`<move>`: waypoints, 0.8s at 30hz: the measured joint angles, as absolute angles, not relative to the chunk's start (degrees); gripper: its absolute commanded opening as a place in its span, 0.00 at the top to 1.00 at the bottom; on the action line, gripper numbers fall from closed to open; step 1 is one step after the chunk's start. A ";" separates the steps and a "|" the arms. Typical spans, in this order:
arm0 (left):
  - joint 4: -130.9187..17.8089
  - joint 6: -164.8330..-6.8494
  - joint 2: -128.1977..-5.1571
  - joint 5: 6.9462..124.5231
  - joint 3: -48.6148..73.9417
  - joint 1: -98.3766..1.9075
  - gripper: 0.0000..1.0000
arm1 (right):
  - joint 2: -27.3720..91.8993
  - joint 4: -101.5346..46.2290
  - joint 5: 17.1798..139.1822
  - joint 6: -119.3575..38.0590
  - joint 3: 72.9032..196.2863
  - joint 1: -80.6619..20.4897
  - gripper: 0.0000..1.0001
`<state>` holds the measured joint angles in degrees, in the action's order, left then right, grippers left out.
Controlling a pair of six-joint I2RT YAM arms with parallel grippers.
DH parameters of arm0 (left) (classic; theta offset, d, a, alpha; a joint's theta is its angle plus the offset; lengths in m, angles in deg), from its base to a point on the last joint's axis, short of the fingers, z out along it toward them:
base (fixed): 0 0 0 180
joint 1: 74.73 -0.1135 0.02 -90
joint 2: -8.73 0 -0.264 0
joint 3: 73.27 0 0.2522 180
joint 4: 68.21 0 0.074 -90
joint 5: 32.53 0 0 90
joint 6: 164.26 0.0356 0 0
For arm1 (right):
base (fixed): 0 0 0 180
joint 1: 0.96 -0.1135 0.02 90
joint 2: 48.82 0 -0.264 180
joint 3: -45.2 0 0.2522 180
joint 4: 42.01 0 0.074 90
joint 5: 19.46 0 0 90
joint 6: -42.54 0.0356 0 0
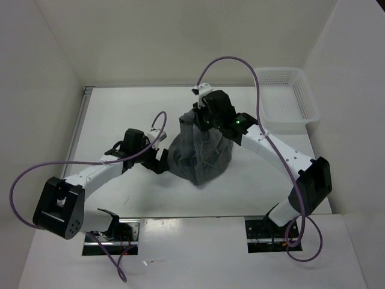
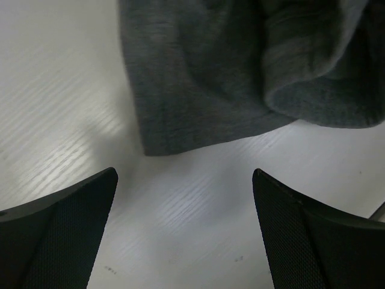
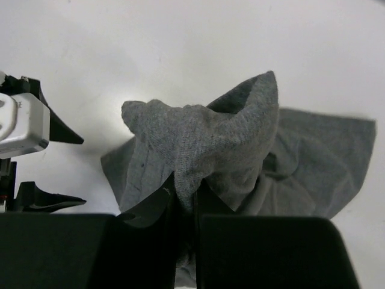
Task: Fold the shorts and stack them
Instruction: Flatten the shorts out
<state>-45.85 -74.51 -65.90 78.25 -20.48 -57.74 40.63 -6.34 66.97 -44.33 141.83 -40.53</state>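
The dark grey shorts (image 1: 201, 153) hang in a bunched heap at the middle of the white table, their lower part resting on it. My right gripper (image 1: 203, 115) is shut on a fold at their top edge and holds it raised; in the right wrist view the fabric (image 3: 210, 144) is pinched between my jaws at my right gripper (image 3: 186, 198). My left gripper (image 1: 161, 161) is open and empty, just left of the shorts. In the left wrist view a hem edge of the shorts (image 2: 198, 90) lies on the table just beyond my open left gripper (image 2: 185, 192).
A white plastic mesh basket (image 1: 287, 99) stands at the back right of the table. White walls close in the table on the left, back and right. Purple cables loop above both arms.
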 measured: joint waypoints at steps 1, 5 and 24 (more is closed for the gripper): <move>-46.35 -74.53 -66.40 78.62 -20.39 -56.65 0.00 | 39.54 -6.77 68.06 -43.78 139.49 -39.83 1.00; -50.99 -74.51 -69.42 77.33 -20.68 -54.33 0.00 | 36.46 -7.76 71.73 -41.49 132.06 -37.12 1.00; -49.76 -74.56 -86.58 70.18 -7.67 -51.31 0.23 | 22.16 -10.12 75.95 -37.68 124.02 -36.44 1.00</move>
